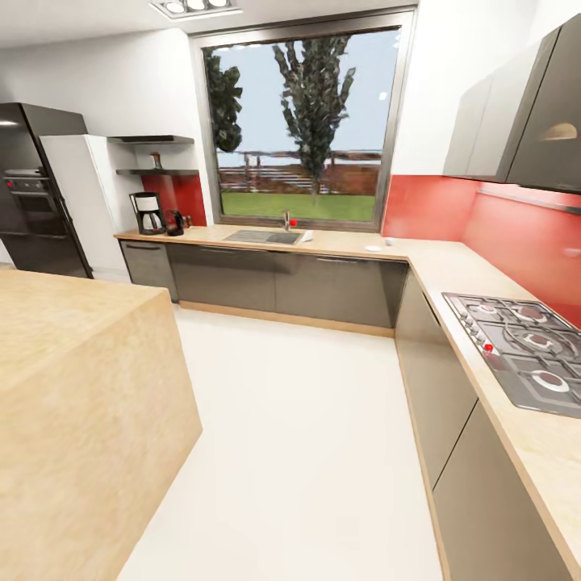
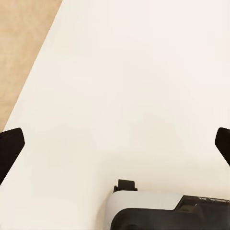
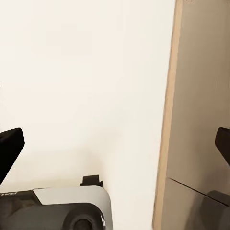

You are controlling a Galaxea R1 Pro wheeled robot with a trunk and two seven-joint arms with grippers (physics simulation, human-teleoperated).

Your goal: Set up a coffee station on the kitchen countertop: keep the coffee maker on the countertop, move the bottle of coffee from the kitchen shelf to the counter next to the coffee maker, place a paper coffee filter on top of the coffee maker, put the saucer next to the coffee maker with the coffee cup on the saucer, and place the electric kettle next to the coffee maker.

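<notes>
Ahead, the coffee maker (image 1: pixel 147 213) sits at the counter's (image 1: pixel 347 242) far left end, the likely fragile cup (image 1: pixel 390 240) wants a rim grip, both pincers spread, empty.

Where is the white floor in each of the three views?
Head view: the floor lies in the lower middle, between the wooden island and the grey cabinets.
Left wrist view: the floor borders the island's wooden side.
Right wrist view: the floor borders a cabinet front.
Shared landmarks: island, cabinets.
</notes>
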